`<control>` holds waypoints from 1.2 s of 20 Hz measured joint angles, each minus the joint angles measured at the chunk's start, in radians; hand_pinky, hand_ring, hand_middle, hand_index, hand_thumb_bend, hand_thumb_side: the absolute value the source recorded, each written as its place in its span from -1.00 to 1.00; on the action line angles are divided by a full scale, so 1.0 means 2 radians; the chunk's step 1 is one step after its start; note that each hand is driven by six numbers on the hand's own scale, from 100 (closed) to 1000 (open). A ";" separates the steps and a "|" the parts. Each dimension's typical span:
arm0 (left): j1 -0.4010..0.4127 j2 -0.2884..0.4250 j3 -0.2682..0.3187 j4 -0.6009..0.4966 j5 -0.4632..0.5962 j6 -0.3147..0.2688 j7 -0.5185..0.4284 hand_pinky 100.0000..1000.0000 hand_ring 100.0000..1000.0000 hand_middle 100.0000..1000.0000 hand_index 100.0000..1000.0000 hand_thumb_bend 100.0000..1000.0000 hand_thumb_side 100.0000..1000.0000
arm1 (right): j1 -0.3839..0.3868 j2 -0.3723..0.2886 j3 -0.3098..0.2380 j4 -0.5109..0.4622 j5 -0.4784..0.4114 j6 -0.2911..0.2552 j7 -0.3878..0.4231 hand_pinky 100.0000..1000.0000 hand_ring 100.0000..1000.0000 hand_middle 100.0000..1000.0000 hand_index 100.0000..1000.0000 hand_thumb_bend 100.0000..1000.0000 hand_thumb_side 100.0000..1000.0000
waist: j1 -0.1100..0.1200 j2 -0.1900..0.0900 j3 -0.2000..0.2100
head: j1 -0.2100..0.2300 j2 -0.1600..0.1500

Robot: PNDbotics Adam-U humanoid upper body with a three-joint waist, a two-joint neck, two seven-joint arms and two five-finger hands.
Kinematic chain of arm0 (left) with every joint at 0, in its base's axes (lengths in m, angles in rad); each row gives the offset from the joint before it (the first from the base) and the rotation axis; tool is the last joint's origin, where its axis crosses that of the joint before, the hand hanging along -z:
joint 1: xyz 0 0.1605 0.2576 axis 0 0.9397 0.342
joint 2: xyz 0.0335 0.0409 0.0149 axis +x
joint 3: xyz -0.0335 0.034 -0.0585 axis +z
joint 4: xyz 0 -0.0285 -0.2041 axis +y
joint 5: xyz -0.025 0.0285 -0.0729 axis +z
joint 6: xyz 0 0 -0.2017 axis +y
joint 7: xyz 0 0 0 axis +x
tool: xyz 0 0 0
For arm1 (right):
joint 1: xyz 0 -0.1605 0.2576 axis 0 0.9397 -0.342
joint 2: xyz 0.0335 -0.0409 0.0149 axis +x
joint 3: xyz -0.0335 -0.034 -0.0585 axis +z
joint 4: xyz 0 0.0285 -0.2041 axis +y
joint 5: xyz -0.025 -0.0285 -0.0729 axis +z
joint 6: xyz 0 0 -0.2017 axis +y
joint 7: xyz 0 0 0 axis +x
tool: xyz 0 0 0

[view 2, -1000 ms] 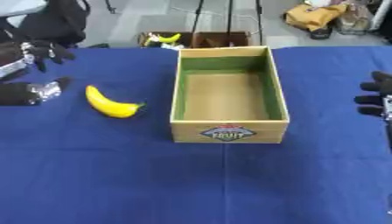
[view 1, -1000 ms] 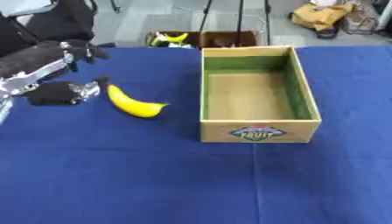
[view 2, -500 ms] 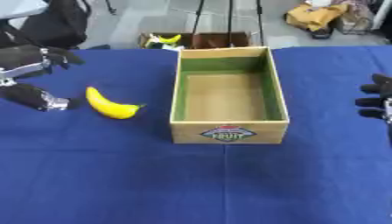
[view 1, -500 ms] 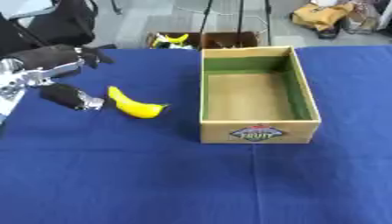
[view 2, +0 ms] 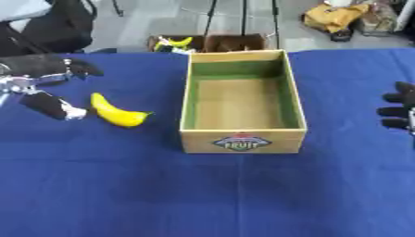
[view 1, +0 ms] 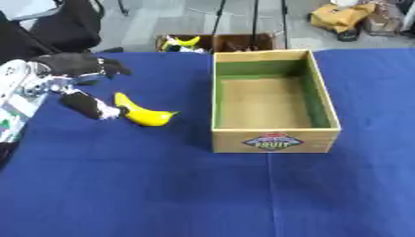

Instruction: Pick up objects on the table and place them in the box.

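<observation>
Banana [view 1: 142, 113] lies on the blue table [view 1: 162, 185], left of the open wooden box [view 1: 274, 107] and apart from it. Left hand [view 1: 77, 76] hangs open just left of the banana, thumb tip nearly touching its upper end, other fingers spread above. Only the right eye view shows the right hand [view 2: 399, 111], fingers partly curled and holding nothing, at the right edge. Bare cloth lies between banana and box. Beyond the far edge, a small crate [view 1: 215, 42] sits on the floor.
</observation>
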 measured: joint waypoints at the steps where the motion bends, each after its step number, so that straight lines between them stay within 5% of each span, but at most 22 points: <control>1: -0.002 -0.003 0.000 0.009 -0.001 -0.002 0.000 0.22 0.56 0.79 0.93 -0.64 0.18 | 0.000 0.000 0.000 0.000 0.000 0.000 0.000 0.30 0.33 0.38 0.71 -1.00 1.00 | 0.000 0.001 -0.001 | 0.001 0.000; 10: -0.022 -0.024 -0.004 0.076 0.008 -0.018 -0.023 0.22 0.54 0.78 0.91 -0.88 0.09 | 0.000 0.000 0.000 0.000 0.000 0.001 0.002 0.30 0.33 0.38 0.71 -1.00 1.00 | 0.001 0.006 -0.005 | 0.006 -0.004; 19: -0.032 -0.026 -0.006 0.099 0.010 -0.027 -0.059 0.30 0.62 0.84 0.94 -0.73 0.11 | 0.000 0.000 0.000 0.000 0.001 0.001 0.004 0.30 0.33 0.37 0.71 -1.00 1.00 | 0.004 0.010 -0.006 | 0.007 -0.008; 24: -0.032 -0.026 -0.006 0.099 -0.009 -0.033 -0.053 0.49 0.86 0.82 0.89 -0.72 0.12 | 0.000 0.000 0.000 0.000 0.001 0.002 0.005 0.30 0.33 0.37 0.71 -1.00 1.00 | 0.004 0.013 -0.008 | 0.007 -0.009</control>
